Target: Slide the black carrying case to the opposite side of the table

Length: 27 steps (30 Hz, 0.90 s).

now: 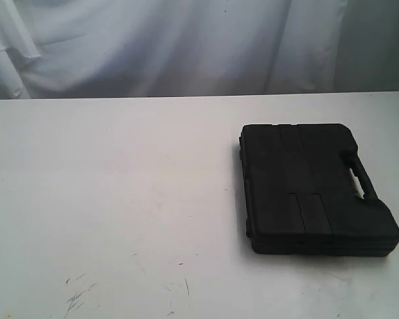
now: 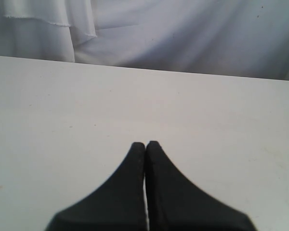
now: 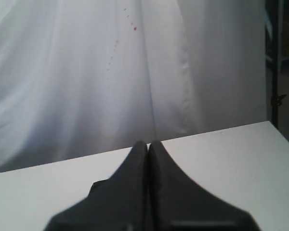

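Note:
The black carrying case (image 1: 312,188) lies flat on the right half of the white table (image 1: 120,186), its handle (image 1: 360,178) toward the right edge. Neither arm shows in the exterior view. In the left wrist view my left gripper (image 2: 145,144) is shut, fingertips pressed together with nothing between them, above bare tabletop (image 2: 62,120). My right gripper (image 3: 147,143) is shut too and holds nothing; a dark corner of the case (image 3: 97,186) peeks out beside its fingers.
A white curtain (image 1: 186,46) hangs behind the table's far edge. Dark scratches (image 1: 76,299) mark the front left of the tabletop. The table's right corner (image 3: 267,125) and a dark gap with a metal frame (image 3: 279,72) appear in the right wrist view.

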Each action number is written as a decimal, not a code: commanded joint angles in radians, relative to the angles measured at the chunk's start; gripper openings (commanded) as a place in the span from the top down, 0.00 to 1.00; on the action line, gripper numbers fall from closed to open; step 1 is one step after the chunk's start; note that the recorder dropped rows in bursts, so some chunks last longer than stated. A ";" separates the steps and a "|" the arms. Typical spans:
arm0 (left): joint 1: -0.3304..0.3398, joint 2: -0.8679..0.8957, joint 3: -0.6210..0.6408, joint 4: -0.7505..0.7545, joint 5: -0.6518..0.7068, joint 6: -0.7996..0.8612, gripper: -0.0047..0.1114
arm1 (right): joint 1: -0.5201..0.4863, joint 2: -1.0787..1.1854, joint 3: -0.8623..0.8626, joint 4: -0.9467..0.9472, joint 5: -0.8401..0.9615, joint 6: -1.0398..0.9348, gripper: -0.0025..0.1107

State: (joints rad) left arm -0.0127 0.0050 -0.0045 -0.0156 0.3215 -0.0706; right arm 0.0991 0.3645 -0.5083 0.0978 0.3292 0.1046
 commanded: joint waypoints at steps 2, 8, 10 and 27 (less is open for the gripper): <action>0.003 -0.005 0.005 0.000 -0.008 -0.002 0.96 | -0.084 -0.110 0.210 -0.010 -0.165 -0.004 0.98; 0.003 -0.005 0.005 0.000 -0.008 -0.002 0.96 | -0.113 -0.219 0.338 -0.036 -0.161 -0.017 0.98; 0.003 -0.005 0.005 0.000 -0.008 -0.002 0.96 | -0.113 -0.249 0.367 -0.038 -0.149 -0.030 0.98; 0.003 -0.005 0.005 0.000 -0.008 -0.002 0.96 | -0.088 -0.364 0.508 -0.054 0.006 -0.056 0.98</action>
State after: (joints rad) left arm -0.0127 0.0050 -0.0045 -0.0156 0.3215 -0.0706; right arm 0.0091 0.0056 -0.0051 0.0626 0.3004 0.0553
